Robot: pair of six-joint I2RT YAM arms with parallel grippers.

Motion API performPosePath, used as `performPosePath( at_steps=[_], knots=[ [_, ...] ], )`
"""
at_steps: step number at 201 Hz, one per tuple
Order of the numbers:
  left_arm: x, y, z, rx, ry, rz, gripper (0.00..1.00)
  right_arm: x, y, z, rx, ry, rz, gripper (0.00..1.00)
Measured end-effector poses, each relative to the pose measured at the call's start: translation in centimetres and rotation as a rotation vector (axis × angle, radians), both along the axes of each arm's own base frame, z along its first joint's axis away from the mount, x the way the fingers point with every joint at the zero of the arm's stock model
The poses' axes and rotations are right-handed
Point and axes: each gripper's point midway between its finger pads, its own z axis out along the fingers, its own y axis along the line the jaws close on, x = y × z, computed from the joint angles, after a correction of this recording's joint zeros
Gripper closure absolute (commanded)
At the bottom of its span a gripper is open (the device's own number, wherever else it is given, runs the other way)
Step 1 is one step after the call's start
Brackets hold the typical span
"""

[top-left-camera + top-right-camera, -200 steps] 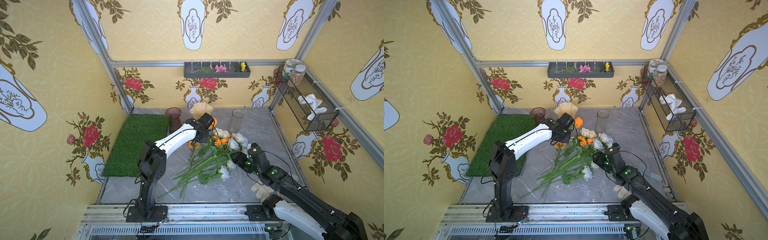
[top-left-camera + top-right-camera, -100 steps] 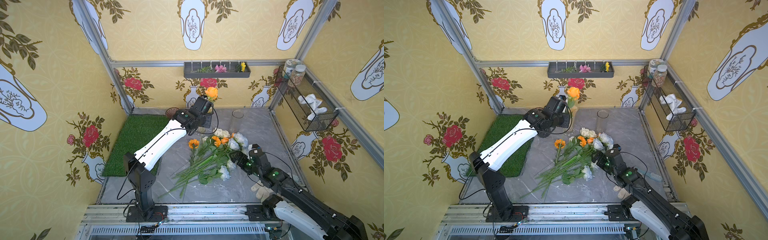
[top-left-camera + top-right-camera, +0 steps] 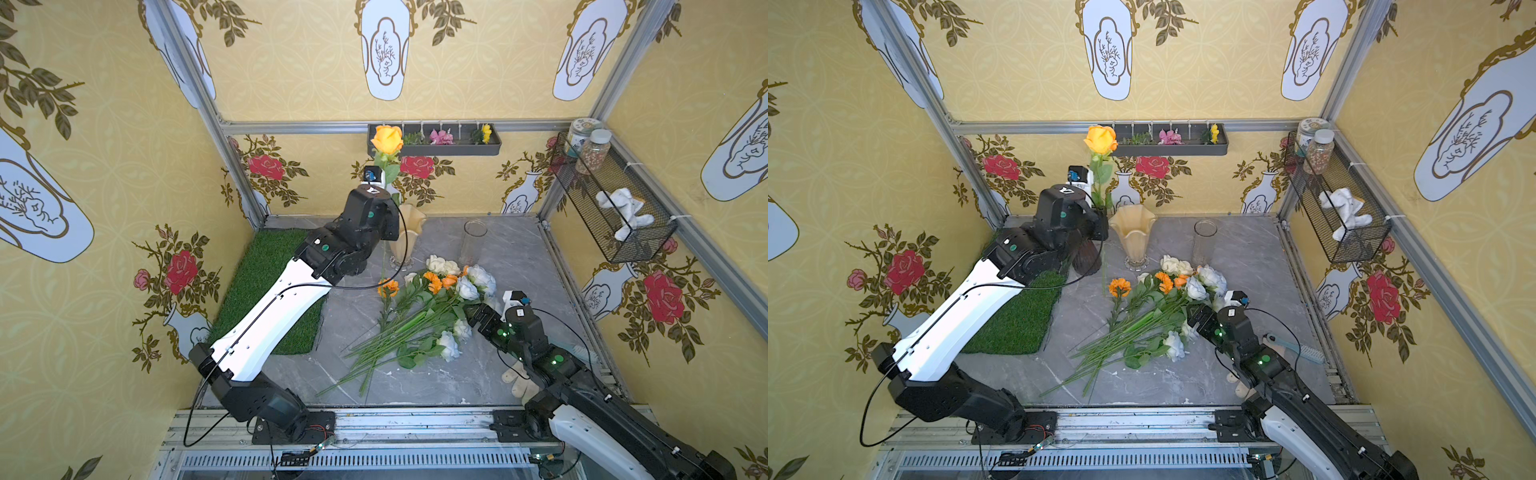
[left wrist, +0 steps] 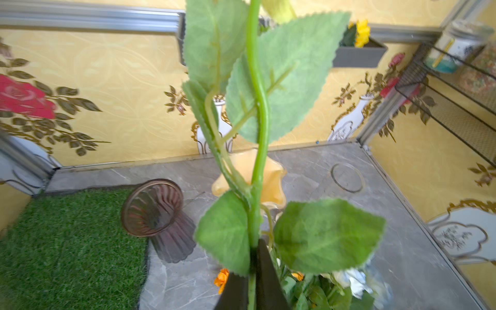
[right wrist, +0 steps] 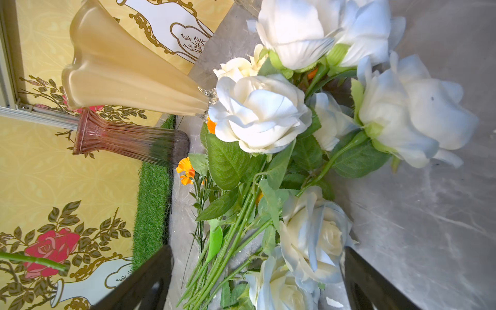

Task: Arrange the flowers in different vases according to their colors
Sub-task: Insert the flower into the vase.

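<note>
My left gripper is shut on the green stem of an orange rose, held upright and high near the back wall. The stem's lower end hangs beside the cream ruffled vase. In a top view the left arm partly hides the dark purple ribbed vase. The clear glass cylinder stands to the right, empty. The other flowers lie in a pile on the grey floor. My right gripper is open over the pale-blue-tinted roses at the pile's right edge, holding nothing.
A green grass mat covers the floor's left side. A wire basket with jars and a cloth hangs on the right wall. A dark trough of small flowers hangs on the back wall. A brush lies near the right edge.
The left arm has lifted the orange rose from the pile up to the back, above the vases. The right gripper has opened wider and stayed at the pile.
</note>
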Motion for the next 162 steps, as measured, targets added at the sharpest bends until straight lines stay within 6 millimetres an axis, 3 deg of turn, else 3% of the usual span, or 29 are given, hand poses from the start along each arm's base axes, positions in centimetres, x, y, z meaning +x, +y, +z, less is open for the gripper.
performPosePath(
  at_steps=[26, 43, 70, 91, 132, 162],
  knots=[
    [0.6, 5.5, 0.8, -0.075, -0.026, 0.132, 1.00, 0.6, 1.5, 0.9, -0.026, -0.050, 0.050, 0.03],
    [0.8, 9.1, 1.1, -0.129, -0.046, 0.223, 1.00, 1.1, 3.7, 1.7, -0.054, -0.092, 0.105, 0.03],
    [0.8, 13.0, 1.8, -0.209, -0.114, 0.310, 1.00, 1.2, 7.4, 1.5, -0.152, -0.127, 0.206, 0.03],
    [1.6, 15.7, 3.0, -0.264, -0.204, 0.391, 1.00, 1.0, 9.0, 2.6, -0.201, -0.191, 0.241, 0.03],
    [4.5, 17.4, 6.2, -0.319, -0.331, 0.450, 1.00, 0.7, 7.4, 3.0, -0.223, -0.257, 0.187, 0.03],
    [7.3, 17.2, 8.5, -0.284, -0.409, 0.457, 1.00, 0.7, 6.5, 3.1, -0.222, -0.282, 0.147, 0.03]
  ],
)
